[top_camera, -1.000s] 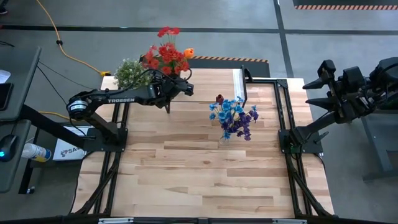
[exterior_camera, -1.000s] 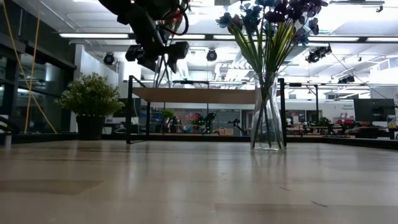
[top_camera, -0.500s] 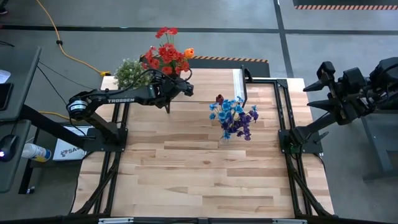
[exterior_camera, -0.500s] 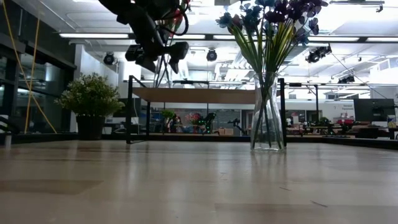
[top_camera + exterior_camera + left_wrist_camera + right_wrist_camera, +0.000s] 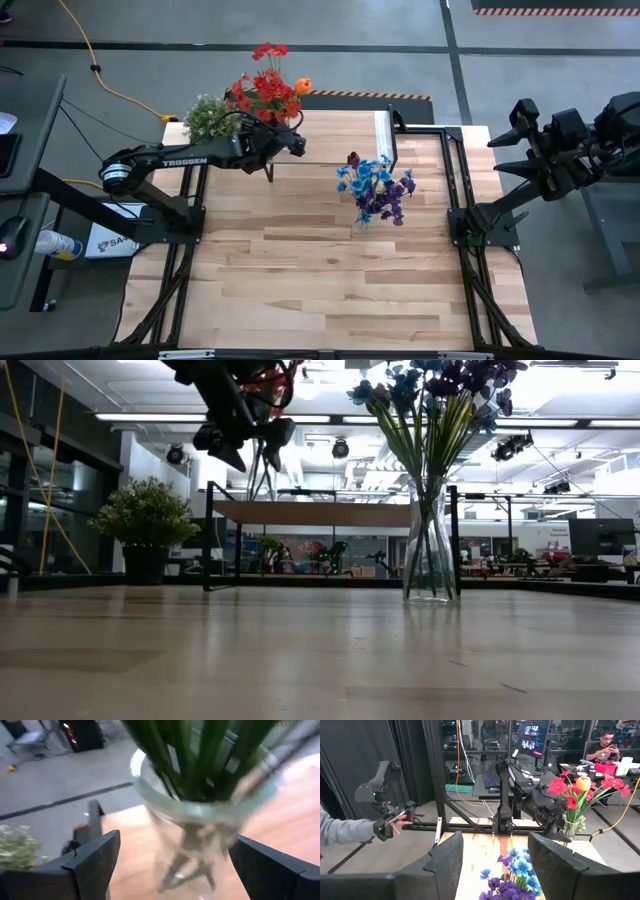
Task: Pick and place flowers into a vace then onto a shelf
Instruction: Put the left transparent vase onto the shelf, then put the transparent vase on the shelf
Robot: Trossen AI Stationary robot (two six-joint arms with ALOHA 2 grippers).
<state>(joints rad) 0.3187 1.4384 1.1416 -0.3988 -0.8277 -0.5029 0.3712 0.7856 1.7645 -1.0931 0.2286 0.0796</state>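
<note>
Glass vase (image 5: 200, 815) of ribbed green stems between parted dark left tool (image 5: 170, 865) fingers; right tool (image 5: 495, 865) apart.

Red flowers (image 5: 262, 90) with orange tulip (image 5: 303, 86); blue-purple sprays (image 5: 378, 188).

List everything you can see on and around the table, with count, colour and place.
Red and orange flowers: one bunch, in a glass vase on the shelf, far side.
Blue and purple flowers: one bunch, in a clear vase, mid-table.
Dark red bud: one, just beyond the blue bunch.
Potted plant: one, green-white, far left corner.
Left hand: open, at the shelf vase.
Right hand: parked off the table's right side.
</note>
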